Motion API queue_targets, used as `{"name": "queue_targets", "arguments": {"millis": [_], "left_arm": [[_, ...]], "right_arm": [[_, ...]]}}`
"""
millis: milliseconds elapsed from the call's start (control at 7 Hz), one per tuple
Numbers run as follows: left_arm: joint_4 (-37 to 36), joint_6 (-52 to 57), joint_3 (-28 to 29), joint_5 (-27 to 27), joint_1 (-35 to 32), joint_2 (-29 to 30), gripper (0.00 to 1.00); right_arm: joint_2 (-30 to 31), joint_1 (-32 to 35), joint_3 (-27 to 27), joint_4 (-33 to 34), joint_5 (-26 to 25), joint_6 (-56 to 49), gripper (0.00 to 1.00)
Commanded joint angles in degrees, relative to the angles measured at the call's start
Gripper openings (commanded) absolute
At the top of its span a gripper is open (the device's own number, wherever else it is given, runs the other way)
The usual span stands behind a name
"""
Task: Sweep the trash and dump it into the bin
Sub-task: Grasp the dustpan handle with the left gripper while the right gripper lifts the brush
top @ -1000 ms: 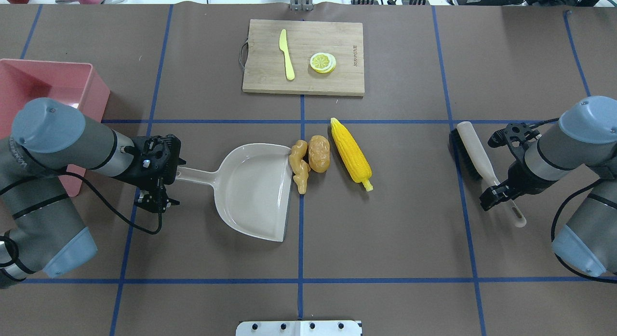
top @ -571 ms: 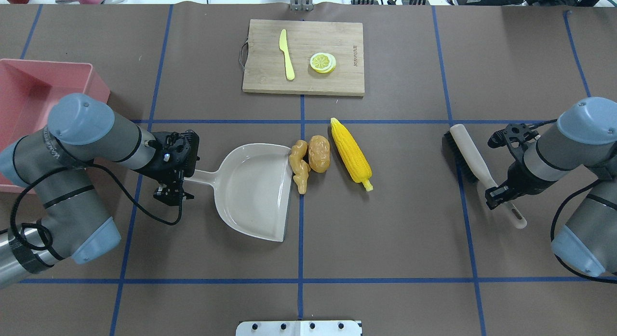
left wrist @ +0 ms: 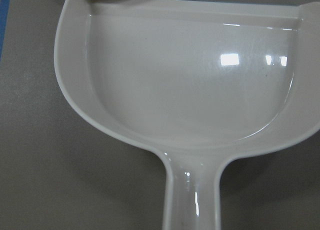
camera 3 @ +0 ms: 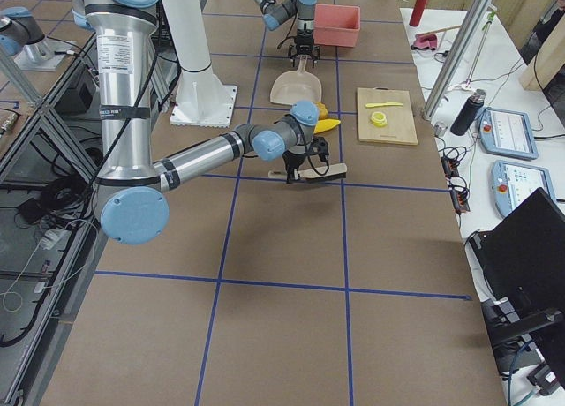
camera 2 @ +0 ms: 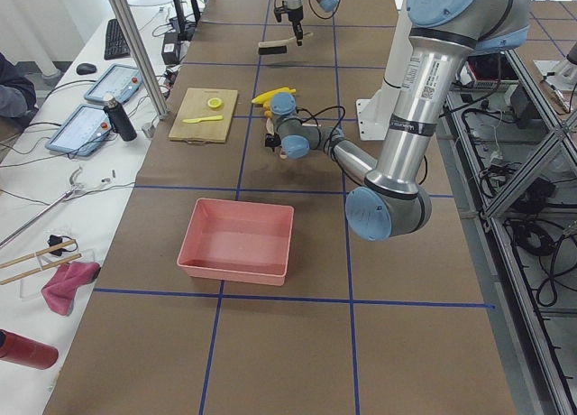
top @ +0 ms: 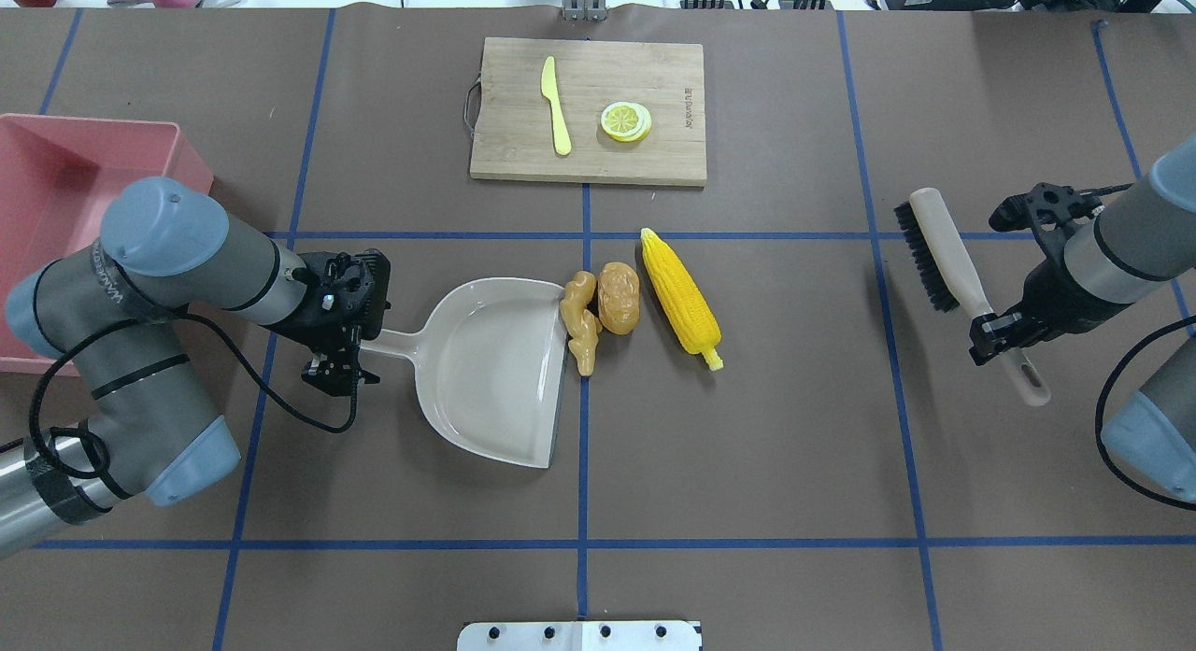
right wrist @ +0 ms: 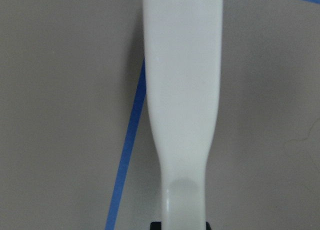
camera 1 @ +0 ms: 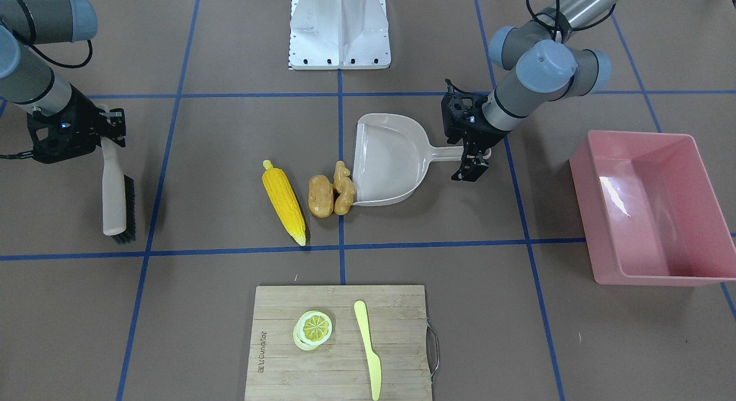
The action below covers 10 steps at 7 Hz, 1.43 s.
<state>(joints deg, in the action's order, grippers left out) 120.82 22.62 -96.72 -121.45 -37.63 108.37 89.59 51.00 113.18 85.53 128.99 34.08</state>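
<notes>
The trash lies mid-table: yellow corn cob [top: 680, 298], brown potato [top: 619, 298] and tan ginger root [top: 581, 322], which touches the open lip of the beige dustpan [top: 495, 371]. My left gripper [top: 338, 369] is at the end of the dustpan handle with its jaws either side of it and looks open. The pan fills the left wrist view [left wrist: 190, 90] and rests flat. My right gripper [top: 995, 333] is shut on the handle of a brush [top: 944, 249] and holds it above the table, well right of the corn. The pink bin [top: 192, 179] stands at the far left.
A wooden cutting board [top: 589, 156] at the back centre carries a pale yellow knife [top: 556, 105] and lemon slices [top: 626, 121]. A white base plate [top: 579, 635] sits at the near edge. In the front-facing view the bin [camera 1: 632, 205] shows nothing inside.
My right gripper raised the brush and carried it back and to the right. My left gripper moved right onto the dustpan handle, then held still. The trash and dustpan have not moved.
</notes>
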Motion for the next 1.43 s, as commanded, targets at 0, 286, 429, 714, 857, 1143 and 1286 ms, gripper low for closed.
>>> {"name": "queue_targets", "arguments": {"millis": [0,286,429,714,857,1143,1286], "left_arm": [[-0.4,0.1,-0.2,0.0,0.1,0.1,0.98],[-0.7,0.4,-0.3,-0.2,0.0,0.2,0.98],[-0.6,0.4,-0.3,-0.3,-0.2,0.1,0.98],[-0.5,0.4,-0.3,-0.7,-0.3,-0.1,0.97],[-0.5,0.4,-0.2,-0.6,-0.3,-0.1,0.97],[-0.5,-0.3,0.2,-0.6,-0.4,-0.5,0.91],[-0.4,-1.9,0.2,-0.6,-0.4,-0.5,0.74]], "right_arm": [[-2.9,0.6,3.9,5.3,-0.5,5.6,0.00],[-11.9,-7.2,4.0,13.9,-4.8,13.2,0.00],[-16.1,-11.0,3.5,18.3,-7.3,15.0,0.00],[-20.6,-13.8,0.0,20.7,-8.7,14.0,0.00],[-21.6,-14.5,-1.2,21.5,-10.8,13.8,0.00],[-27.5,-14.5,-8.4,21.6,-15.3,12.0,0.00],[-30.2,-15.1,-11.1,22.3,-15.8,12.1,0.00]]}}
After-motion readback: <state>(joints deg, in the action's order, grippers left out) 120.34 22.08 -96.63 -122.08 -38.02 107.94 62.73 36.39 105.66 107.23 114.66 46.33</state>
